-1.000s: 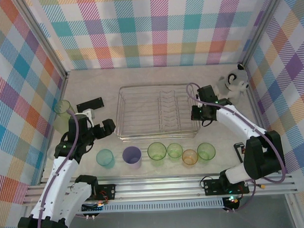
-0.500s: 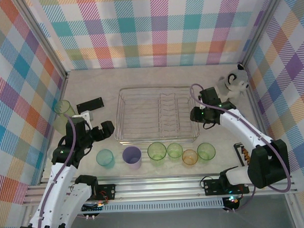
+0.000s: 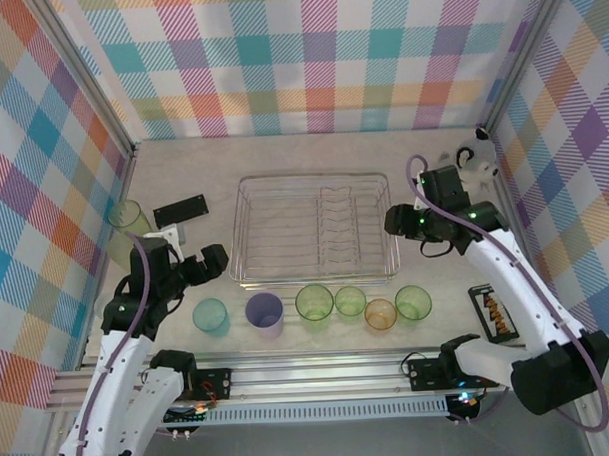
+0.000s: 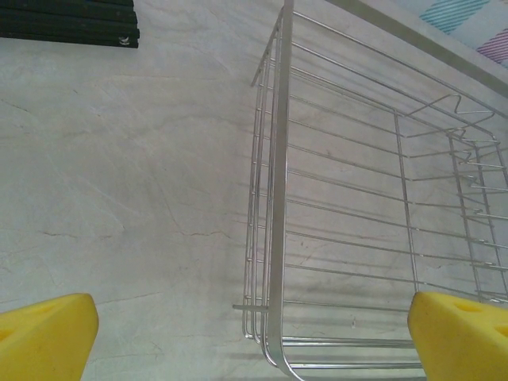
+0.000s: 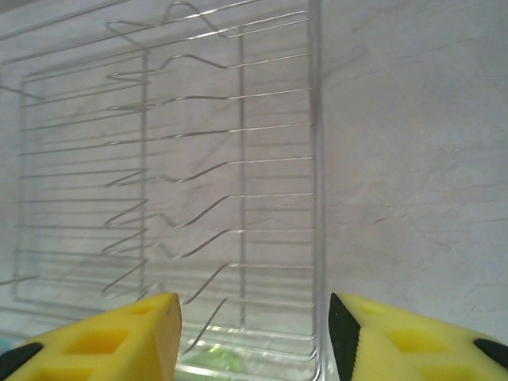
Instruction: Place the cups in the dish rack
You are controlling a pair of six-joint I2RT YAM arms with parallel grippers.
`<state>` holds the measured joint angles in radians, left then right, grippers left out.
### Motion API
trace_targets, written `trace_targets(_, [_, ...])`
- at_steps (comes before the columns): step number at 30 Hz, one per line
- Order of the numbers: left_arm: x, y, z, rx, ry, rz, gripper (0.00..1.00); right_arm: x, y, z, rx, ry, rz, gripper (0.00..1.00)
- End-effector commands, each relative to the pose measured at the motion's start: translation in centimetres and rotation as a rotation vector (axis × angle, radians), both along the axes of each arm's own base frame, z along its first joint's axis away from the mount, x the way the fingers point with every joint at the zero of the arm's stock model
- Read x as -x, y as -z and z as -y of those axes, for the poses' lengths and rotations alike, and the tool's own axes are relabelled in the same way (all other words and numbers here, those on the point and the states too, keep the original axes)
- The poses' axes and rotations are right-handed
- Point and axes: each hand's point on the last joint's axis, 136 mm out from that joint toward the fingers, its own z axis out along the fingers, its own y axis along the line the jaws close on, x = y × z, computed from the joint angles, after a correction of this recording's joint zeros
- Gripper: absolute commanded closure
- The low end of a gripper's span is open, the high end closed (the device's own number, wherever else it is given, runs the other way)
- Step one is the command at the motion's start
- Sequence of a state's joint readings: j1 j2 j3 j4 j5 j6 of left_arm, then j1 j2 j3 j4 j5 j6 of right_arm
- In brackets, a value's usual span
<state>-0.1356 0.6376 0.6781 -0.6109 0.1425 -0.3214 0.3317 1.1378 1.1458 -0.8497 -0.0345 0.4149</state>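
The rectangular silver-wire dish rack (image 3: 285,229) is set mid-table and is not yet loaded. Six small translucent plastic cups (image 3: 314,302) are lined up just before its near edge, and a taller green tumbler (image 3: 127,219) is stood by the left wall (image 3: 43,197). The left gripper (image 4: 254,337) is held with jaws wide apart at the rack's left rim. The right gripper (image 5: 254,333) is parted over the right rim, with nothing clamped. If either were lowered here, a wire could be snagged and the rack dragged. Closely set cups could be toppled by a finger pushed between them.
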Motion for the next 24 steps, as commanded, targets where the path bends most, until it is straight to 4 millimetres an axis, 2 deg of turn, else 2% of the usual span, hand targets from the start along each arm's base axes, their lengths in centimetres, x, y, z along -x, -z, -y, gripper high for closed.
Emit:
trace_targets(1, [0.7,-0.8,0.6,0.011,0.035,0.021,0.0,3.8,-1.2,-1.6,-0.091,-0.059,-0.09,0.44])
trace_targets(6, [0.7,-0.9,0.5,0.009,0.03,0.044,0.0,6.7,-1.8,-3.6,-0.128,-0.101,-0.147,0.42])
trace_targets(10, [0.6,-0.9,0.8,0.017,0.041,0.057,0.0,7.8,-1.6,-5.7,-0.103,-0.15,-0.182,0.41])
trace_targets(17, [0.6,-0.9,1.2,0.02,0.066,0.064,0.0,9.1,0.9,-10.2,0.012,-0.249,-0.254,0.39])
trace_targets(24, [0.7,-1.0,1.5,0.026,0.08,0.073,0.0,10.3,3.3,-13.2,0.158,-0.337,-0.306,0.41])
